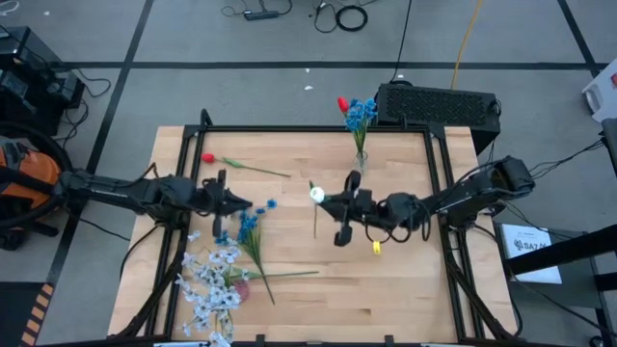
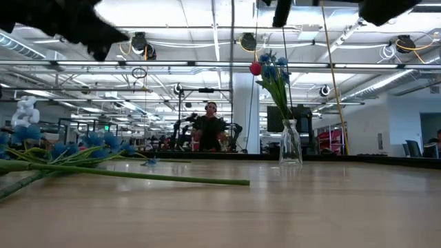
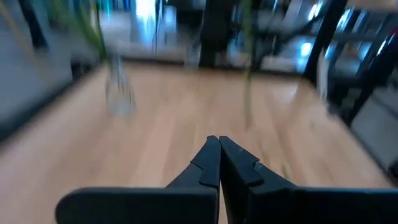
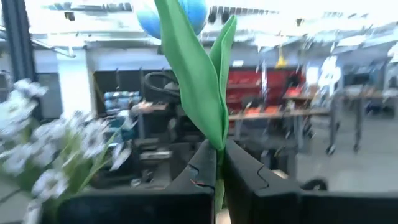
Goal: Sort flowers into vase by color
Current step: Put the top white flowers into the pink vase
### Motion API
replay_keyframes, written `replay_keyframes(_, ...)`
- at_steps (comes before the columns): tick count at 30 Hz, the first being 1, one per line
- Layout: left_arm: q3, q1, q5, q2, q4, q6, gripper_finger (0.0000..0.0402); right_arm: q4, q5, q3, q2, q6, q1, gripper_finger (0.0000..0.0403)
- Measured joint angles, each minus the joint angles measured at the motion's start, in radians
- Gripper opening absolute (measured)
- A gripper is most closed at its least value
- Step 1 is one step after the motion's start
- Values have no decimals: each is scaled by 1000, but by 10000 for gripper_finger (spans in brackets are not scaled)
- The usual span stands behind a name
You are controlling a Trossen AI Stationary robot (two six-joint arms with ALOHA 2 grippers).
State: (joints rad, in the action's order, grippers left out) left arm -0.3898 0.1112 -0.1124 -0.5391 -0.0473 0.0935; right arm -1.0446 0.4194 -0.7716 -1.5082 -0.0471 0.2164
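Grey tiled floor (image 1: pixel 241 58) surrounds the wooden worktop (image 1: pixel 289 241); cables (image 1: pixel 342 14) lie loose. Beyond it, ceiling lights (image 2: pixel 172 10) glare over a seated person (image 2: pixel 210 127).

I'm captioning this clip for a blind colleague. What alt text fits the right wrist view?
The right hand is shut on a flower by its stem, with green leaves rising straight up from the fingers to a pale round bud at the frame's top. Blurred white blossoms show to one side, with an indoor workspace behind.

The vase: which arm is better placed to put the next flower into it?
Probably the right. Its claw is shut on a white bud flower, near the vase. The left claw is shut and empty, by the loose flowers.
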Motion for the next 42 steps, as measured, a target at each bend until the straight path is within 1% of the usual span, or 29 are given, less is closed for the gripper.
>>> replay_keyframes(3, -11, 0, 0, 0, 159, -73, 4, 42, -24, -89, -18, -52, -42, 4)
replay_keyframes(6, -35, 0, -15, -4, 270, -97, 4, 141, -140, -199, -43, -69, -90, 4)
replay_keyframes(10, -88, 0, -77, -11, 279, -101, 4, 299, -256, -375, -101, -70, -140, 4)
replay_keyframes(12, -108, 0, -92, -20, 269, -102, 9, 346, -326, -465, -148, -76, -161, 4)
replay_keyframes(15, -134, 0, -91, -42, 247, -104, 31, 388, -418, -591, -228, -77, -188, 4)
replay_keyframes(19, -144, 0, -74, -63, 232, -103, 72, 467, -499, -722, -323, -67, -209, 4)
replay_keyframes(23, -144, 0, -72, -63, 217, -102, 109, 507, -504, -804, -393, -69, -211, 4)
replay_keyframes(26, -144, 0, -72, -64, 217, -100, 125, 505, -506, -847, -426, -71, -214, 4)
replay_keyframes(37, -144, 0, -74, -64, 216, -100, 130, 526, -508, -864, -442, -89, -237, 4)
replay_keyframes(42, -144, 0, -92, -48, 189, -111, 130, 609, -498, -864, -441, -47, -247, 4)
